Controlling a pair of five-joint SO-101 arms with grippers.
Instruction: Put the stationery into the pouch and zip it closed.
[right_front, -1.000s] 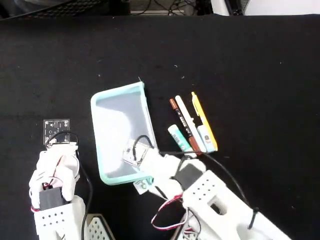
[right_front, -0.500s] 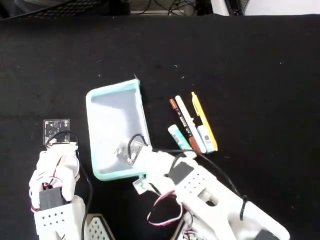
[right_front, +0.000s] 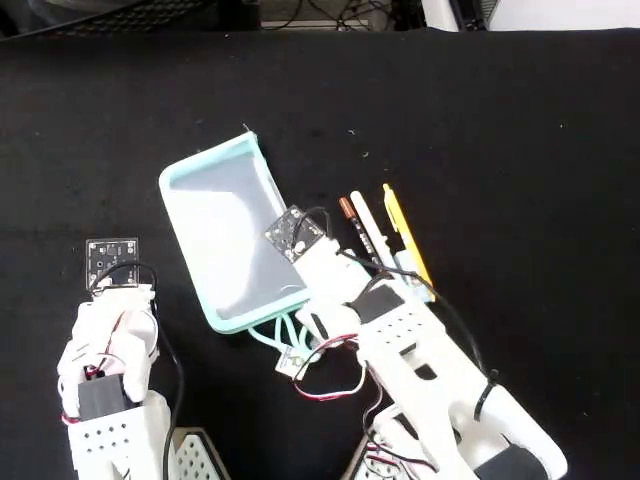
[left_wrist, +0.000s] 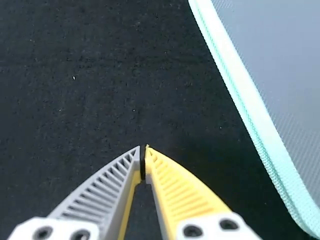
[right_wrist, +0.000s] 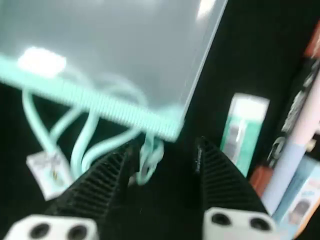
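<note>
The translucent pouch (right_front: 225, 235) with mint edging lies tilted at centre-left of the table. Its mint cords (right_front: 280, 335) and tag trail off its near edge. A brown pen (right_front: 350, 213), a white pen (right_front: 368, 232) and a yellow pen (right_front: 402, 232) lie side by side to its right. My right arm (right_front: 400, 340) partly covers them. My right gripper (right_wrist: 165, 146) is open at the pouch's (right_wrist: 115, 50) near corner, with the zipper pull (right_wrist: 149, 156) between its fingers. A green-white stick (right_wrist: 242, 132) lies just beside it. My left gripper (left_wrist: 143, 159) is shut and holds nothing, left of the pouch edge (left_wrist: 240, 110).
Black cloth covers the whole table. My left arm (right_front: 105, 350) sits at the near left corner, apart from the pouch. Open cloth stretches across the far half and the right side of the table.
The pouch has slid away from the near edge and turned, its cords now trailing behind. My right arm has moved forward along the pouch's right side. The left arm has kept still.
</note>
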